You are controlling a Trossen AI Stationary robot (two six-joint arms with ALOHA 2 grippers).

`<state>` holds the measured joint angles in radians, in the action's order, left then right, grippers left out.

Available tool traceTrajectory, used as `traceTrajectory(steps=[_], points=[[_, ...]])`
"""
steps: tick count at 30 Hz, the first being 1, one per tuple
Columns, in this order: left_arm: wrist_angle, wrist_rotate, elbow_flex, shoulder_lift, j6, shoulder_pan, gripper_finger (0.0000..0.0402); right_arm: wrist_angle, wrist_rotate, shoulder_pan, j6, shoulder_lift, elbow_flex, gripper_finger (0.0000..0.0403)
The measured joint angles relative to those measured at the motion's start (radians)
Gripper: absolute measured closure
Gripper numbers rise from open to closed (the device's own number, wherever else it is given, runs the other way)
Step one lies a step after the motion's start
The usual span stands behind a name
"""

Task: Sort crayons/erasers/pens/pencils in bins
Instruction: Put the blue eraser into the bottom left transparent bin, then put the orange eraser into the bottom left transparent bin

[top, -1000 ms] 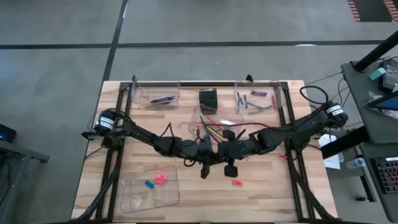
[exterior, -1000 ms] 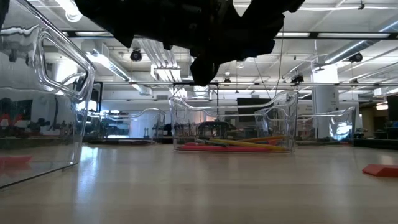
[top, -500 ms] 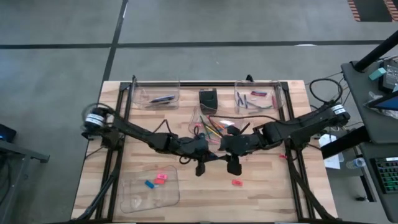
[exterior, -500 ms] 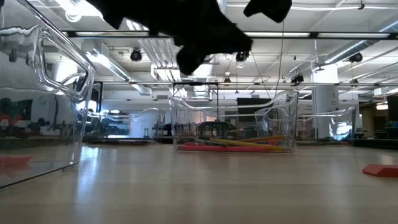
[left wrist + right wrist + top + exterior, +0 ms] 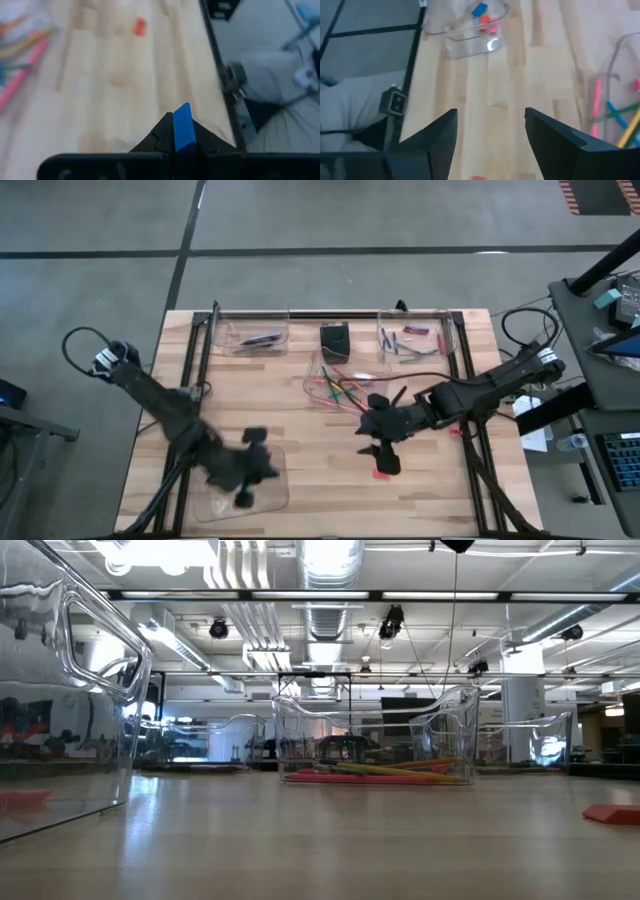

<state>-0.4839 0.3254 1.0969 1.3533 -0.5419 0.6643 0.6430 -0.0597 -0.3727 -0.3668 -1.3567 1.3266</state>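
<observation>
My left gripper hovers over the near-left bin, shut on a bright blue eraser. That bin holds a blue and a pink eraser. My right gripper stands open above the table right of centre, with nothing between its fingers. A red eraser lies flat on the wood just below it, also seen as a red eraser ahead of my left gripper. Coloured pencils lie in the middle bin. The far-left bin holds a pen and the far-right bin holds crayons. My left gripper pinches the blue eraser between its two fingers, pads on its two broad faces. The eraser stands on edge and its free end sticks out past the fingertips. It is lifted clear of the table and the bin.
A small black box sits between the two far bins. Black frame rails run along the table's left and right sides. Bare wood lies between the near-left bin and the red eraser.
My left gripper has swung from the table's middle, beside the pencil bin, toward the near-left corner and risen; it now hangs over the eraser bin. Both arms have left the low view.
</observation>
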Motion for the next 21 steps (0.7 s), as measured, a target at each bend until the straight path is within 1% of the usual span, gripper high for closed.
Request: traceTrajectory(steps=[2,4,7,10,12,16,21], points=[[-0.024,0.054,0.003,0.022,-0.06,0.094,0.0401,-0.004,-0.001,-0.02,0.0,-0.001,0.0,0.0183],[-0.026,0.089,0.004,0.053,-0.105,0.156,0.0401,-0.006,-0.016,-0.035,0.0,-0.001,0.0,0.0183],[-0.037,0.101,0.004,0.098,-0.176,0.196,0.0401,-0.01,-0.021,-0.049,-0.003,-0.001,0.0,0.0183],[-0.052,0.071,0.002,0.135,-0.211,0.195,0.0387,-0.013,-0.022,-0.053,-0.028,-0.003,0.0,0.0183],[-0.051,0.051,0.001,0.151,-0.203,0.192,0.0365,-0.009,-0.022,-0.056,-0.034,-0.004,0.0,0.0183],[-0.054,0.034,0.002,0.156,-0.178,0.18,0.0304,0.02,-0.022,-0.061,-0.042,-0.004,0.0,0.0183],[-0.069,0.048,0.003,0.133,-0.177,0.159,0.0228,0.105,-0.021,-0.078,-0.153,-0.004,-0.03,0.0183]])
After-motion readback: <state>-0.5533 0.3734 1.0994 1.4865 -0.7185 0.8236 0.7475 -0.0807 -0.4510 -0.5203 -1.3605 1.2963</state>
